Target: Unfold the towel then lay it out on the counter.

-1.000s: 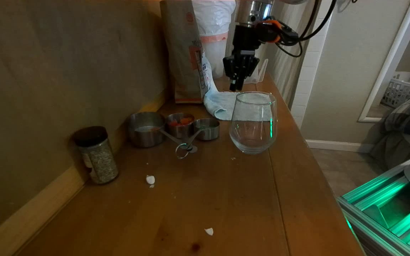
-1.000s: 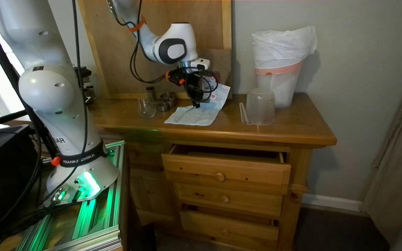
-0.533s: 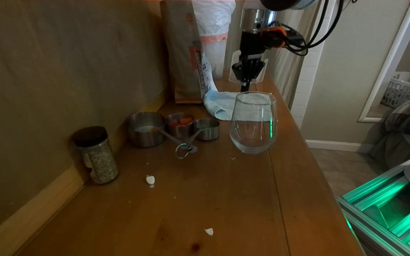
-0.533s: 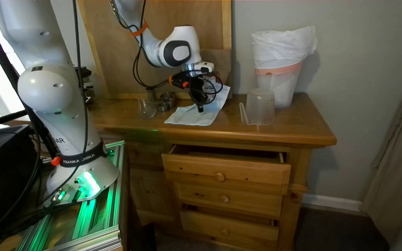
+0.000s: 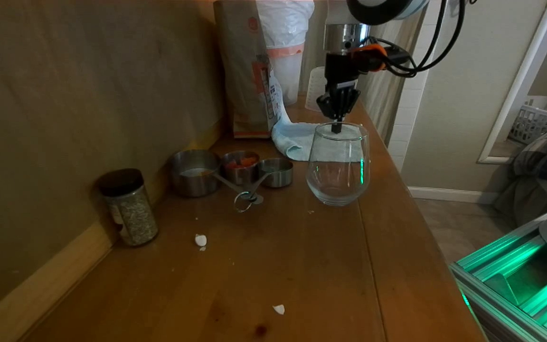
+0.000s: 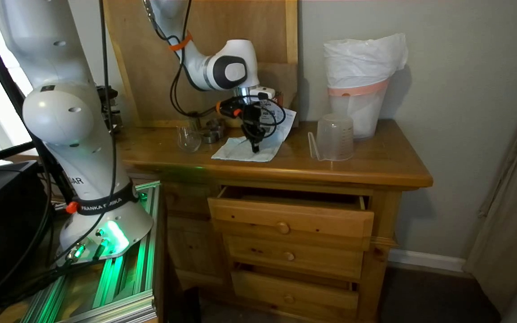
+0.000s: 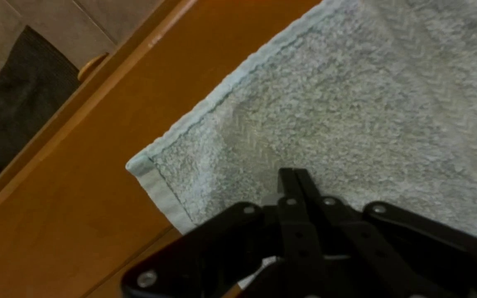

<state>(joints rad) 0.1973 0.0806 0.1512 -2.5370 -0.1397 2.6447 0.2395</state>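
Observation:
The towel is a pale bluish-white cloth lying on the brown wooden counter. One side of it looks curled, near the metal cups. In an exterior view the towel lies flat toward the counter's front edge. A pale printed piece rises behind it against the bag; I cannot tell if it is part of the cloth. My gripper points down over the towel, near one hemmed corner. Its fingers are together, with nothing visible between them. Whether the tips touch the cloth is unclear. The gripper shows behind the glass rim.
A clear glass stands close beside the towel, with metal measuring cups and a spice jar along the wall. A paper bag, a clear measuring jug and a lined bin are farther along.
My gripper has shifted toward the counter's front edge and come down low over the towel. Its fingers have drawn together. The towel looks unmoved.

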